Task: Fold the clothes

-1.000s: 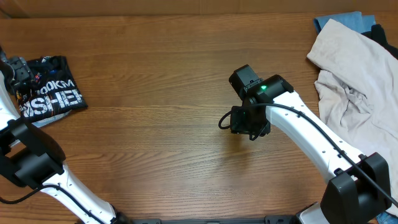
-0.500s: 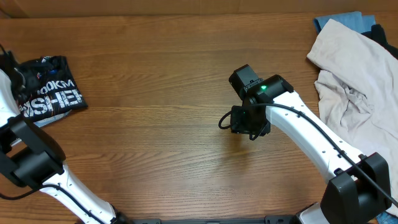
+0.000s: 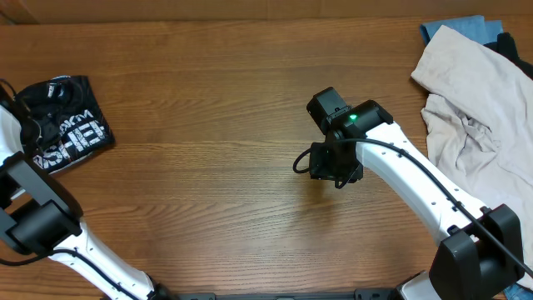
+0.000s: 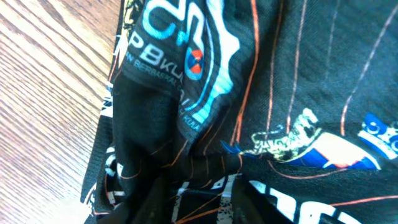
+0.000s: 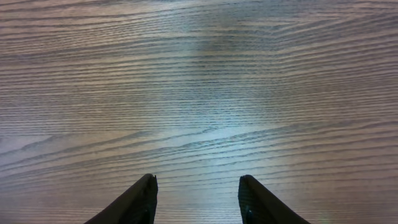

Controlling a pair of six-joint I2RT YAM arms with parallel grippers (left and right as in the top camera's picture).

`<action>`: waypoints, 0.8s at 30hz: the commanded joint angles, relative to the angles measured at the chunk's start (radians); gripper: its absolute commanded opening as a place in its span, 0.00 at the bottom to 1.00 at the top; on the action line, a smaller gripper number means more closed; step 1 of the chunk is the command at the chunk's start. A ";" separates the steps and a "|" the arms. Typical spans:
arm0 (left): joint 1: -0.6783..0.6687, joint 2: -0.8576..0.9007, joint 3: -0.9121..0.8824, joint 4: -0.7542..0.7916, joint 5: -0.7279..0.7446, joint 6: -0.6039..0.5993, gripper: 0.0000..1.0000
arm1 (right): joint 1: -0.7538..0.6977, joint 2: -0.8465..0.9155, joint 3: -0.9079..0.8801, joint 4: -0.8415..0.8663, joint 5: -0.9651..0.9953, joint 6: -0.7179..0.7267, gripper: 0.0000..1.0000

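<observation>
Overhead, the black T-shirt [image 3: 71, 125] lies bunched at the table's [image 3: 208, 192] left edge, white lettering up. The left jaws sit close against its cloth — whether they pinch it I cannot tell. The right jaws stand apart over bare wood mid-table — a cream garment [image 3: 475, 100] and a blue garment [image 3: 454, 27] lie heaped far right.

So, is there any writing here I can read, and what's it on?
"0KM": big white letters on the black T-shirt, start hidden.
"SHE": row below, part of a longer word.
"PBKU": white, beside the cyan logo on the same shirt, cut off.
Small print under that, and the other logos: too blurred to read.
</observation>
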 commanded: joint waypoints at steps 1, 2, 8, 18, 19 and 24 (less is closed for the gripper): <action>0.004 -0.008 0.032 -0.019 0.058 -0.017 0.48 | -0.004 -0.027 0.025 -0.003 0.018 -0.004 0.46; 0.004 -0.011 0.049 -0.032 0.061 -0.017 0.49 | -0.004 -0.027 0.025 -0.005 0.019 -0.005 0.46; 0.003 -0.034 0.212 -0.132 0.126 -0.016 0.55 | -0.004 -0.027 0.025 -0.008 0.021 -0.005 0.46; -0.061 -0.019 0.306 -0.183 0.169 0.028 0.54 | -0.004 -0.027 0.025 -0.006 0.021 -0.004 0.46; -0.063 -0.006 0.303 -0.172 0.156 0.028 0.55 | -0.004 -0.027 0.025 -0.007 0.021 -0.004 0.46; -0.058 0.036 0.301 -0.124 0.134 0.023 0.55 | -0.004 -0.027 0.025 -0.013 0.021 -0.004 0.46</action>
